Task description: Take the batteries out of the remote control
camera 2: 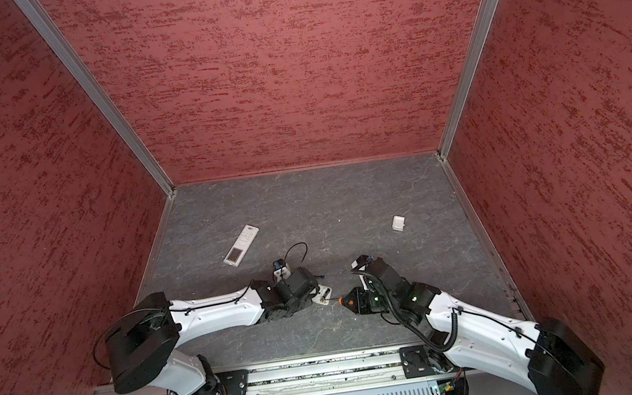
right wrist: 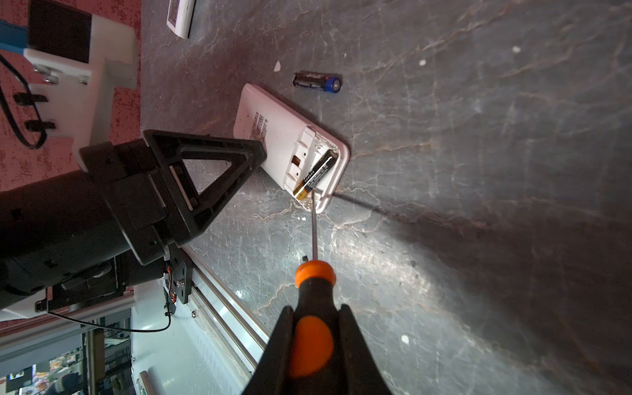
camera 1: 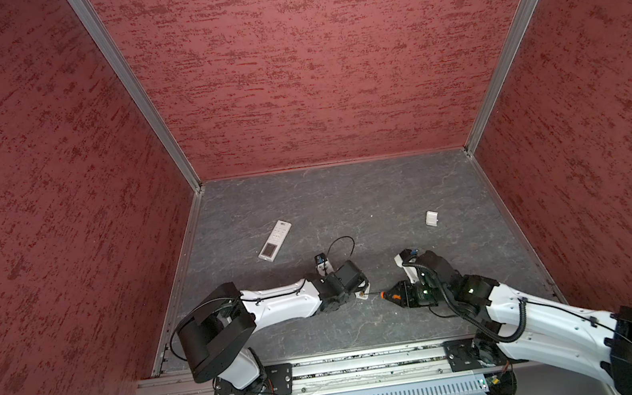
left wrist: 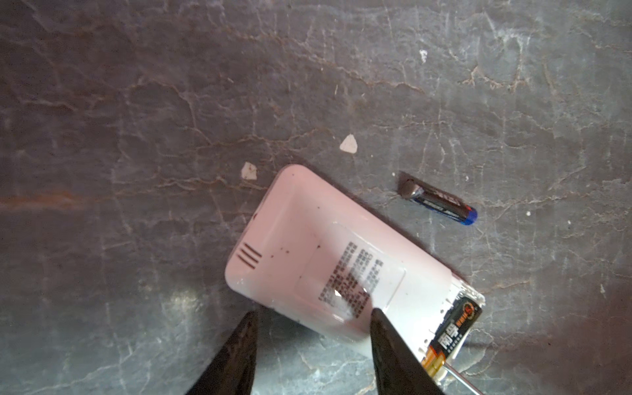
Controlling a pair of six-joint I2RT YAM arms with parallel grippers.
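**Battery removal at the remote, seen from the wrist and top views.** One battery (right wrist: 319, 171), black with a gold end, lies in the open compartment at one end of the remote control (right wrist: 273, 136). Its gold end sits at the compartment's edge. The remote lies back-up on the grey table (camera 1: 348, 202), near the front middle, between the two arms.

A loose battery (right wrist: 318, 81), dark with a blue end, rests on the table just beside the remote but apart from it. It is on the long side away from the left fingers (left wrist: 393, 359).

The thin metal shaft of the screwdriver (right wrist: 314, 277) runs to the compartment, and its tip meets the gold end of the seated battery. The right fingers (right wrist: 352, 342) are pressed onto the orange-and-black handle, pinching it from both sides.

The left fingers stand spread. One tip is over the printed label on the remote's back, and the other is over the table just beside the remote's long edge. Whether the first tip bears on the shell cannot be told.

In both top views, a second remote (camera 1: 275, 240) lies face-up toward the left of the table. A small white cover (camera 1: 431, 218) lies toward the right. Both are well apart from the work.
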